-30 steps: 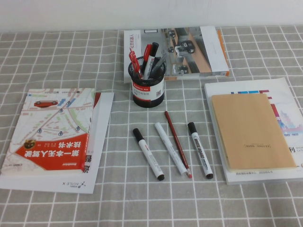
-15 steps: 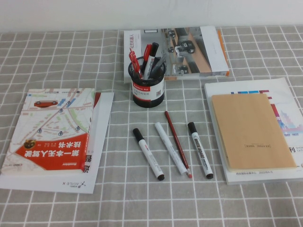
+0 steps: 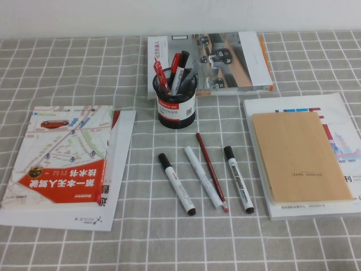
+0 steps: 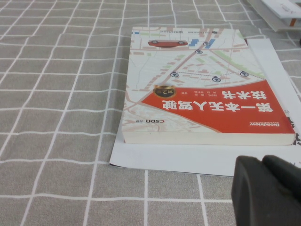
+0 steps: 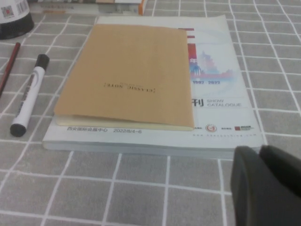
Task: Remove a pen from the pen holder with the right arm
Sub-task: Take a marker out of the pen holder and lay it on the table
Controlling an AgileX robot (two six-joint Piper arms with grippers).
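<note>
Change since earlier frames: none is noted; every object lies as it did a second ago.
High view, pen holder (image 3: 176,104): a black mesh cup is seen upright on the checked cloth (image 3: 73,68), mid-table, just in front of an open magazine (image 3: 225,59).
High view, pens in holder (image 3: 176,72): red and black ones are seen standing inside, tips fanned upward; none is lifted out.
High view, loose pens: a black-capped marker (image 3: 176,183), a white marker (image 3: 203,176), a thin red pen (image 3: 211,171) and a whiteboard marker (image 3: 238,187) are laid side by side in front of the holder.
High view, left side: a map book (image 3: 62,155) is set on a white sheet (image 3: 121,169).
High view, right side: a tan notebook (image 3: 296,155) is stacked on a catalogue (image 3: 338,121).
Left wrist view, left gripper (image 4: 263,188): it is held low over the cloth, near the corner of the white sheet; its fingers are pressed together, nothing between them.
Right wrist view, right gripper (image 5: 261,183): it is held low over the cloth, near the catalogue's corner, well apart from the holder; its fingers are closed together, empty.
</note>
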